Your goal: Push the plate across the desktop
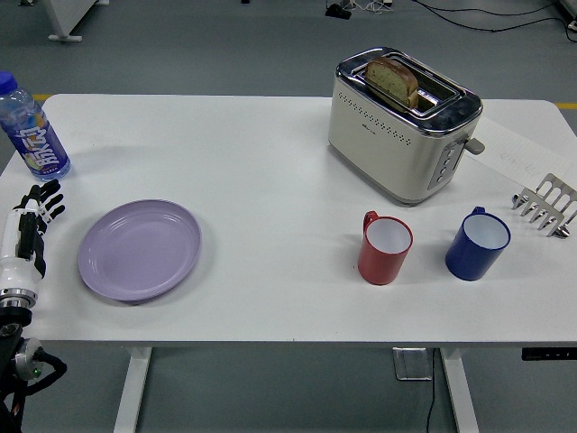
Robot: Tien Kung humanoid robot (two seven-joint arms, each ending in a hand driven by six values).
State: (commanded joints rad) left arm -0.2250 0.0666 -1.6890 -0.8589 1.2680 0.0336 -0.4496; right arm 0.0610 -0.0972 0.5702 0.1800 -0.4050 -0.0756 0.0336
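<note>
A lilac plate (140,249) lies flat on the white table (270,180) at the near left. My left hand (36,221) rests at the table's left edge, just left of the plate with a small gap between them. Its black-tipped fingers (47,200) point away from me, straight and relaxed, and hold nothing. My right hand is out of view.
A blue-labelled water bottle (32,128) stands at the far left. A cream toaster (401,123) with a bread slice stands at the back centre-right. A red mug (385,248) and a blue mug (478,244) stand near right. A metal toast rack (545,206) sits at the right edge.
</note>
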